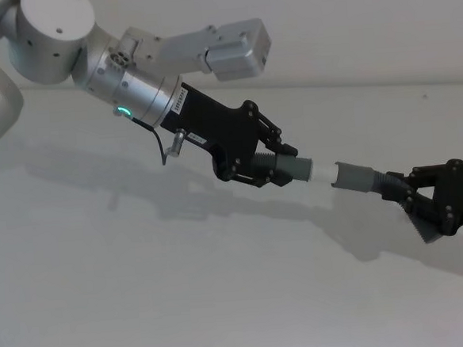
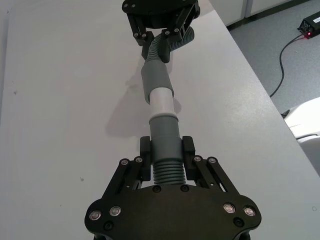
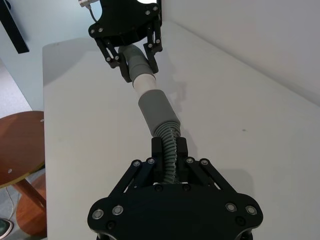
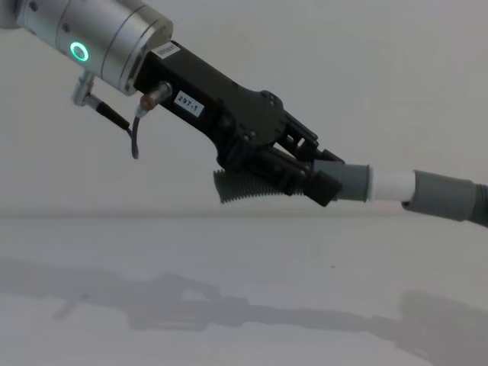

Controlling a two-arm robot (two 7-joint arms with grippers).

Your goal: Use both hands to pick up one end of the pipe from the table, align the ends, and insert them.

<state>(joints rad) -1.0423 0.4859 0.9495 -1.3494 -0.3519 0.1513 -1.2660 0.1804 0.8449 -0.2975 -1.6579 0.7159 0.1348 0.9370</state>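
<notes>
With both pipe [image 1: 295,170] halves held above the table [image 1: 144,291], left gripper [image 1: 267,168] jaws clenched on a smooth collar and right gripper [image 1: 412,196] jaws on ribs, the white tip [image 1: 324,171] at the mouth [image 1: 340,174] could jam if tilted.

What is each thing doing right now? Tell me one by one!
left gripper: shut on the white-tipped pipe piece, held up off the table.
right gripper: shut on the wide-collar pipe piece, also in the air.
white-tipped pipe piece: gripped by its smooth grey collar, tip at the other collar's mouth.
wide-collar pipe piece: gripped by its ribbed part, mouth facing the white tip.
table: white, below both pieces.
</notes>
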